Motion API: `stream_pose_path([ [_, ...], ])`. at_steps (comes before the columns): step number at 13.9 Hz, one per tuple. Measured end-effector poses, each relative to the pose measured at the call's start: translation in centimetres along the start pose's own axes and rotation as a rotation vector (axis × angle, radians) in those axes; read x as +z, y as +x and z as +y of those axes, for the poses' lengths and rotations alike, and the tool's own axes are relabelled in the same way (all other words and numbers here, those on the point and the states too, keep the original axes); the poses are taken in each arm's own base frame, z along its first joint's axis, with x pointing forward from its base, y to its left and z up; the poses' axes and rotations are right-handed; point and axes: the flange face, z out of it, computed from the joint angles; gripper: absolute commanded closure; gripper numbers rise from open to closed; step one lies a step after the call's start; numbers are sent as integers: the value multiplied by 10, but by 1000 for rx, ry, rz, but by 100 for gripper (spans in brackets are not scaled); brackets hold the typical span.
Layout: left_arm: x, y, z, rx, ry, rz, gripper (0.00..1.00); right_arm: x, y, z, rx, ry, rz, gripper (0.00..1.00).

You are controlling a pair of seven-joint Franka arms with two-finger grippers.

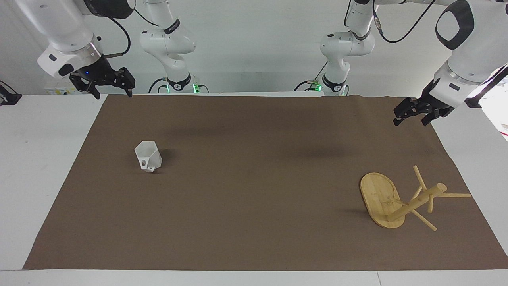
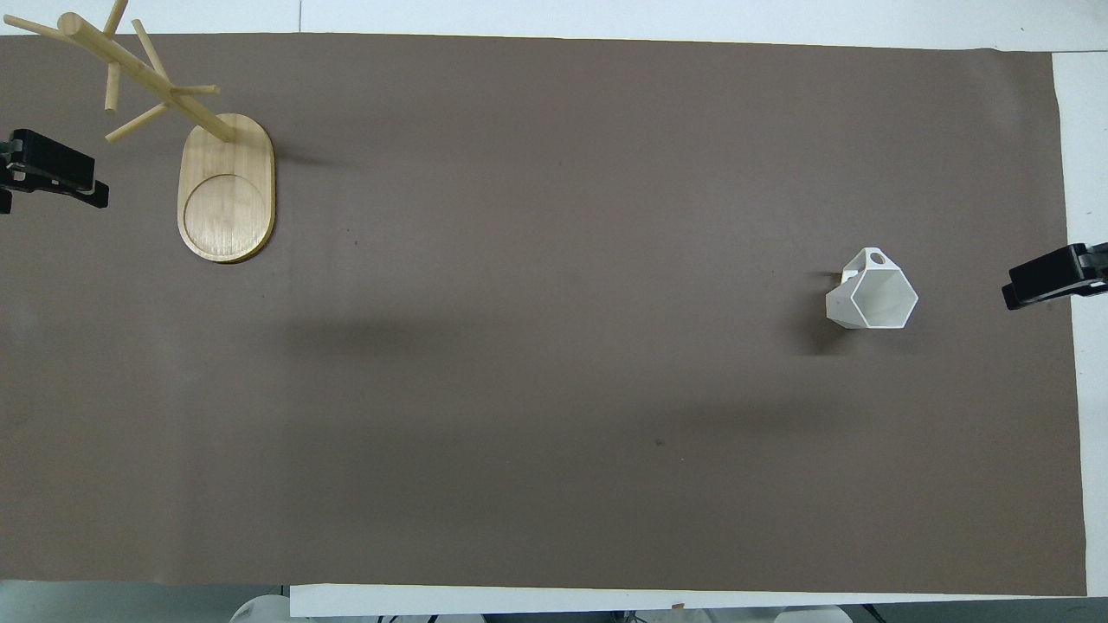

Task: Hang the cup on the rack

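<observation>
The white faceted cup stands upright on the brown mat toward the right arm's end, its handle turned away from the robots; it also shows in the overhead view. The bamboo rack stands upright toward the left arm's end, farther from the robots than the cup, with its pegs free; the overhead view shows it too. My right gripper is open and empty, raised over the mat's edge at its own end. My left gripper is open and empty, raised over the mat's edge near the rack.
A brown mat covers most of the white table. Both arm bases stand at the robots' edge of the table.
</observation>
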Motion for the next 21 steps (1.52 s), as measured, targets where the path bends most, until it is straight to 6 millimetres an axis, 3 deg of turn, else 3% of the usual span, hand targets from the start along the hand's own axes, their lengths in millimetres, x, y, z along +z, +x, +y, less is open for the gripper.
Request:
stream_pose_path([
  [10, 0, 0, 0, 0, 0, 0, 0, 5, -1, 5, -10, 5, -17, 0],
  [12, 0, 0, 0, 0, 0, 0, 0, 6, -1, 6, -92, 6, -18, 0],
  [15, 0, 0, 0, 0, 0, 0, 0, 9, 7, 11, -407, -10, 36, 0],
  [18, 0, 0, 0, 0, 0, 0, 0, 24, 14, 51, -674, 18, 96, 0],
  [21, 0, 0, 0, 0, 0, 0, 0, 61, 33, 115, -919, 112, 178, 0],
])
